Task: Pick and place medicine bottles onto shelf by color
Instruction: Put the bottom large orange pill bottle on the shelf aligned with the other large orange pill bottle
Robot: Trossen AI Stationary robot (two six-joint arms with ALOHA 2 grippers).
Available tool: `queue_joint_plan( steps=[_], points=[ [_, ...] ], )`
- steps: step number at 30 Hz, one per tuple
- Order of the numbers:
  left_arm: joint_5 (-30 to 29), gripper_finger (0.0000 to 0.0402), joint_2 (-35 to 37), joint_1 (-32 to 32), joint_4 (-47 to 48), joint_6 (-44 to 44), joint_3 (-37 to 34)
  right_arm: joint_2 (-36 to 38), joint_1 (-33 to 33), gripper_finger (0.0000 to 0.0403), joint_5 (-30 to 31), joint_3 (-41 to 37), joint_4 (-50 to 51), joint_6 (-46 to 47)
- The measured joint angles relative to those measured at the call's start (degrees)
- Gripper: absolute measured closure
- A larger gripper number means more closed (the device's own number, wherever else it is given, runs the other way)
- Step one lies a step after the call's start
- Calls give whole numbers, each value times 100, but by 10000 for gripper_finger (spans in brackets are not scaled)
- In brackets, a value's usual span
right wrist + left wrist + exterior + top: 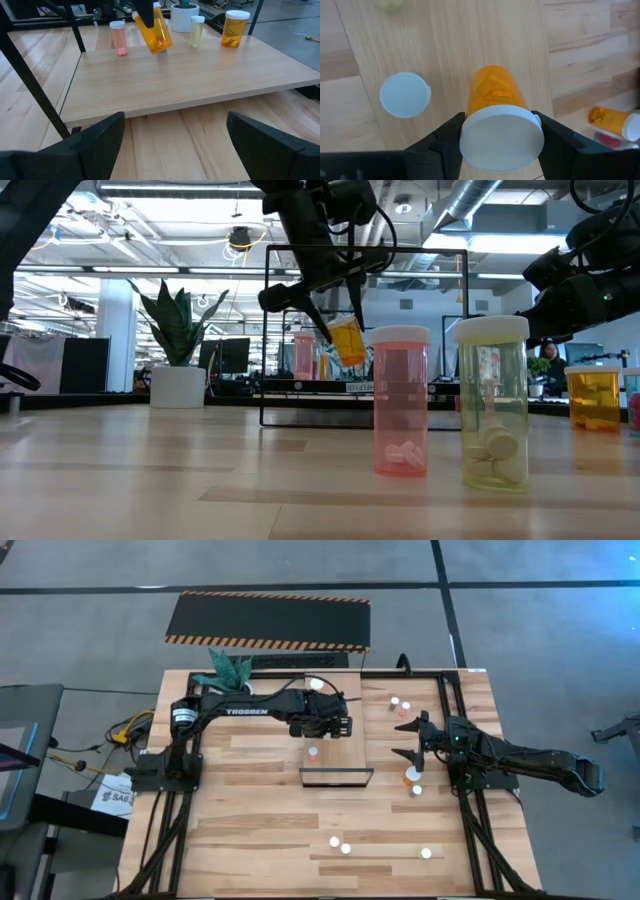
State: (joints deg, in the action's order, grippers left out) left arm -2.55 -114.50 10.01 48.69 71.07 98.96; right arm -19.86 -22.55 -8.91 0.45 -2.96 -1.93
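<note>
My left gripper (335, 727) is over the shelf (352, 745), a pale board with a dark frame (336, 778) at its near end. It is shut on an orange white-capped bottle (492, 92), which also shows in the low view (347, 340). On the shelf stand a pink bottle (117, 37), a yellowish bottle (196, 31) and another orange bottle (234, 29). My right gripper (175, 140) is open and empty to the right of the shelf (413, 740). My left gripper pinches the orange bottle's white cap (502, 137) between its two fingers (447, 137), one on each side. The fingers come from above, pointing down. The bottle hangs tilted below them (152, 30), clear of the shelf board.
Loose bottles stand on the table: two at the far right (400, 704), two by my right gripper (415, 782), three near the front edge (340, 844). A potted plant (230, 670) stands at the far left. A black mat with striped edges (268, 618) lies beyond the table.
</note>
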Motion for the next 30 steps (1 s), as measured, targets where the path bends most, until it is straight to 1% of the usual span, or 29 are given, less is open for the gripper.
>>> queue_joint_plan(
  steps=[3, 9, 24, 30],
  points=[
    [-1, 221, -76, -44, -7, 65, 10, 0, 0, 29, 0, 0, 0, 0],
    [427, 221, -306, -1, 51, 123, 59, 0, 1, 29, -2, 1, 4, 0],
    [385, 219, -337, 1, 124, 205, 120, 0, 0, 29, -2, 2, 20, 0],
    [387, 193, -337, 3, 133, 207, 120, 0, 0, 29, -1, 2, 27, 0]
  ],
)
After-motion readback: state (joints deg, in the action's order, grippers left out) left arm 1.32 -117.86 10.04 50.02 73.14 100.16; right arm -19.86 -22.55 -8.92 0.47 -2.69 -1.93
